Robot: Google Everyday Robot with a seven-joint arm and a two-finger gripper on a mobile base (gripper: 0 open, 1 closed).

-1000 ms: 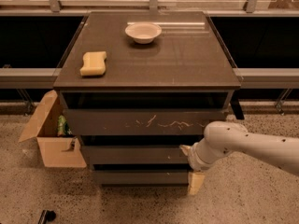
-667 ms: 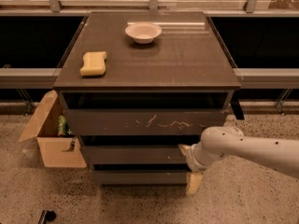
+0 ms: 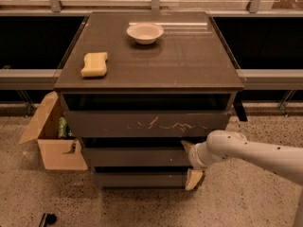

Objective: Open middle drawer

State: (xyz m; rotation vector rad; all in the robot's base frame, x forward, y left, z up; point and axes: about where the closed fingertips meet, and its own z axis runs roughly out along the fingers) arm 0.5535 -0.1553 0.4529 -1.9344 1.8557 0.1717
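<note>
Middle drawer (image 3: 135, 157) sits between two other dark-grey fronts in the desk, its plain front set back a little from the scratched top drawer (image 3: 109, 123) above it. The gripper (image 3: 190, 162) is at the right end of this front and is spread wide: one beige fingertip (image 3: 186, 146) is at the drawer's upper edge, the other hangs lower, in front of the right end of the bottom drawer (image 3: 139, 179). The white arm (image 3: 255, 155) reaches in from the right, low over the speckled floor. Compared with a second ago, the gripper is at the same corner and the drawer front shows no clear shift; the gripper and the arm's rounded wrist have moved and turned slightly. Left of the drawers stands an open cardboard box (image 3: 57, 152), touching them. Farther back, on the desk (image 3: 189, 65), a yellow sponge (image 3: 94, 64) lies near the left edge and a pale bowl (image 3: 145, 32) stands toward the rear, well apart from it.
</note>
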